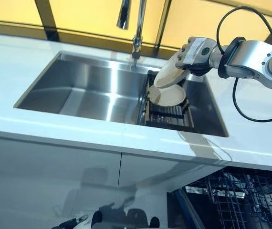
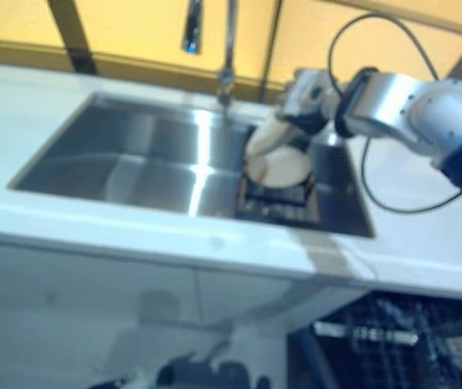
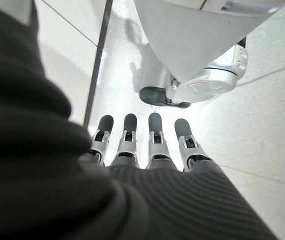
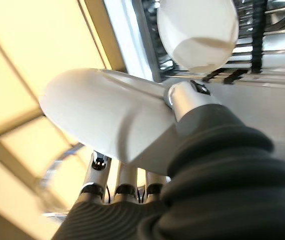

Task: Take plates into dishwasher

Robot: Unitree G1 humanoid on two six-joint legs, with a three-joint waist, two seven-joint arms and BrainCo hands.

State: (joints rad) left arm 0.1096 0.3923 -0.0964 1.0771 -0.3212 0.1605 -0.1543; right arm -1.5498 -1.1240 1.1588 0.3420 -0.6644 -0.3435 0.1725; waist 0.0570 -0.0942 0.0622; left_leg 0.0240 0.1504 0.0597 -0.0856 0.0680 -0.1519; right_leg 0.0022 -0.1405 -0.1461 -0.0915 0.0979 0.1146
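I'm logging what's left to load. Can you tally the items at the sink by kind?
Plates: 2, one held in the right hand as held plate, one standing in the rack as racked plate
Faucet: 1
Total: 3

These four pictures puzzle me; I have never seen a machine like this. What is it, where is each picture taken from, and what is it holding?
It is a humanoid robot at a kitchen sink. The two wide pictures come from cameras in its head, looking down. The other two come from cameras on its wrists.

The right hand reaches over the sink and grips a white plate, lifted above a dark rack in the sink. A second plate stands in that rack. The right wrist picture shows the held plate close up.

The left hand hangs idle with straight fingers over the floor. At lower right is the open dishwasher rack, where plates should go.
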